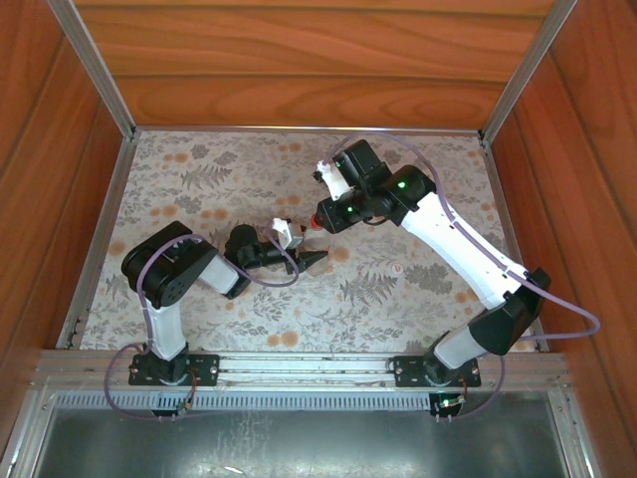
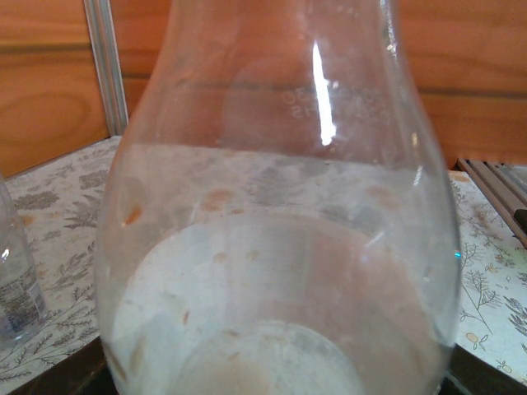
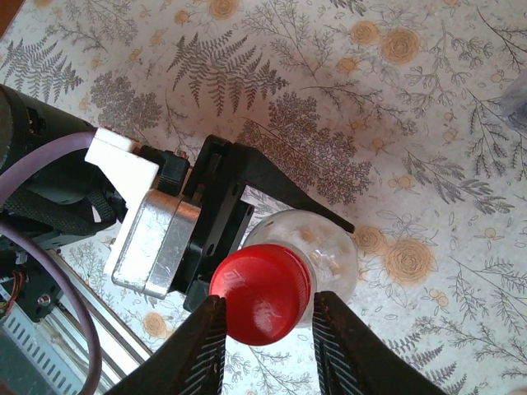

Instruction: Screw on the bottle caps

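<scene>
Top external view: the two arms meet near the centre of the fern-and-flower patterned cloth (image 1: 199,179). The left gripper (image 1: 302,261) reaches in from 8 o'clock. The right gripper (image 1: 320,221) bends back onto it from 2 o'clock, with a speck of the bright red round plastic screw cap (image 1: 316,220) at its tip. From up here I cannot tell how tightly either is closed.

Left wrist view: the small clear plastic bottle (image 2: 280,247) sits hard up against the lens, and dark finger edges at 7 and 5 o'clock clamp its lower body, so the left jaws are narrowed onto it. A second clear bottle with fine print (image 2: 15,280) stands on the cloth at 8 o'clock, apart from the held one.

Right wrist view: the red cap sits on the held bottle's mouth at 6 o'clock. The right fingertips (image 3: 210,341) stand part open at its 9 and 3 o'clock, not yet closed on the cap as far as the picture shows. The left gripper's black fingers hold the bottle from 10 o'clock.

Likely troubles:
- The cap looks slightly off the bottle's axis, so turning it tilted could cross the threads.
- The smooth bottle may spin in the left grip along with the cap, leaving nothing tightened.
- Too hard a squeeze could buckle the thin wall and shift the neck.
- A narrow fingertip hold could slip off the cap's rim partway through a turn.
</scene>
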You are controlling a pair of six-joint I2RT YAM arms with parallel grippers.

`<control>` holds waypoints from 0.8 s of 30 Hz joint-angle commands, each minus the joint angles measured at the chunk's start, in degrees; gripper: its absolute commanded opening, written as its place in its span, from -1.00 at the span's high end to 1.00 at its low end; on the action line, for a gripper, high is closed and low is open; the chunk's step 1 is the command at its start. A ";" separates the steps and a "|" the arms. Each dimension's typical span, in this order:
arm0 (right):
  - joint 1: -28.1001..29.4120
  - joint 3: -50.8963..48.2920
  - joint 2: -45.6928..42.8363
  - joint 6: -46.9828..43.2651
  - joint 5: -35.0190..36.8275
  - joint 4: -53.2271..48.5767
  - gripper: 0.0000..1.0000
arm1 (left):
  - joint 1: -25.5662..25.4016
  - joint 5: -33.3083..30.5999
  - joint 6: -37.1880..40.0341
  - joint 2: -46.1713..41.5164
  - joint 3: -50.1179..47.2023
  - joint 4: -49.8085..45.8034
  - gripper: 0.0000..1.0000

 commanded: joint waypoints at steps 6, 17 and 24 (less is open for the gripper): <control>-0.68 -0.46 0.28 1.06 -1.00 0.53 0.27 | -0.29 1.24 -0.29 0.65 -0.03 -1.68 -0.24; -1.38 0.00 0.27 2.21 -2.81 2.35 0.32 | -0.34 1.47 -0.30 0.87 -0.03 -1.69 -0.24; -1.52 -1.03 0.61 2.21 -3.30 2.39 0.54 | -0.35 1.20 -0.69 0.78 -0.03 -1.73 -0.23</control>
